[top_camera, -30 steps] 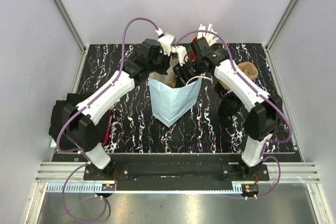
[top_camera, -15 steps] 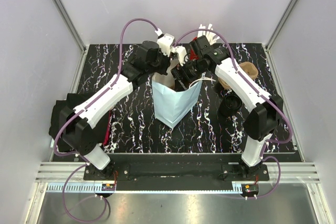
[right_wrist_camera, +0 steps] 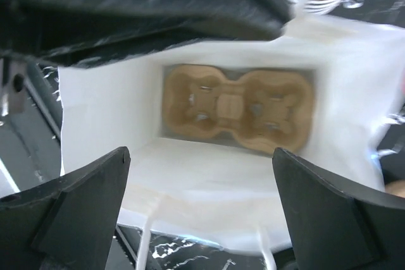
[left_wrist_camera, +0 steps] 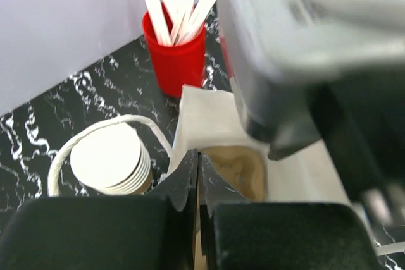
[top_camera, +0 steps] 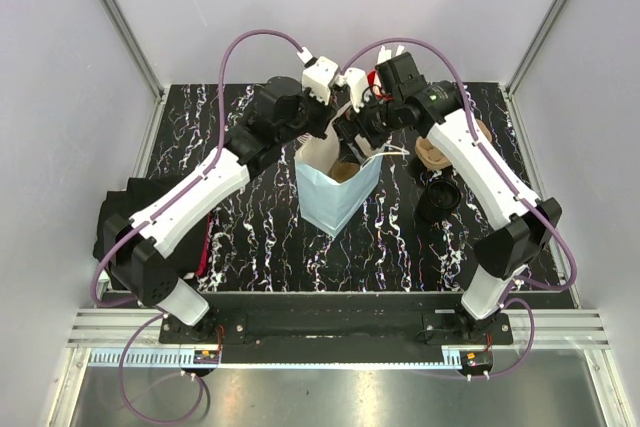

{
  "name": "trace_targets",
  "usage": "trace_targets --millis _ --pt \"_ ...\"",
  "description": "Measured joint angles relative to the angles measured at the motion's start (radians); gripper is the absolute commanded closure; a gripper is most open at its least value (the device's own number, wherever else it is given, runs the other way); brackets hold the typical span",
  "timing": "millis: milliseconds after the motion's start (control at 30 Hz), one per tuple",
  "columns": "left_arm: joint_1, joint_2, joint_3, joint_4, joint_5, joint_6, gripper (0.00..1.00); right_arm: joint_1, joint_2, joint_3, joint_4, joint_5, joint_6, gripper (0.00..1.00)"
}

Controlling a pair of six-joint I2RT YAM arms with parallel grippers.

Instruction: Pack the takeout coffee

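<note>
Takeout coffee (top_camera: 437,202) black-lidded, toward right edge of counter (top_camera: 250,237); left gripper (left_wrist_camera: 197,172) shut above white bag (top_camera: 335,202) rim, right gripper (right_wrist_camera: 201,156) spread wide above cup carrier (right_wrist_camera: 237,107) inside

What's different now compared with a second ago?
The right gripper opened wide and drew back from the mouth of the white bag, which shifted slightly right. A brown cup carrier lies on its floor. The left gripper stays shut above the bag's rim; red cup and cup stack unmoved.
</note>
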Motion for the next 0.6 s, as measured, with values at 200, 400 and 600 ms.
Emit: trace_targets --millis 200,400,600 --pt "-0.021 -0.015 0.003 0.047 0.026 0.016 0.85 -0.001 -0.006 0.079 -0.01 0.092 -0.013 0.0" --pt "-0.04 -0.024 0.03 0.084 0.046 0.043 0.8 0.0 -0.074 0.092 -0.018 0.194 -0.079 0.0" --pt "-0.037 -0.024 0.034 -0.002 0.04 0.059 0.64 0.003 -0.232 0.092 0.021 0.197 -0.157 0.0"
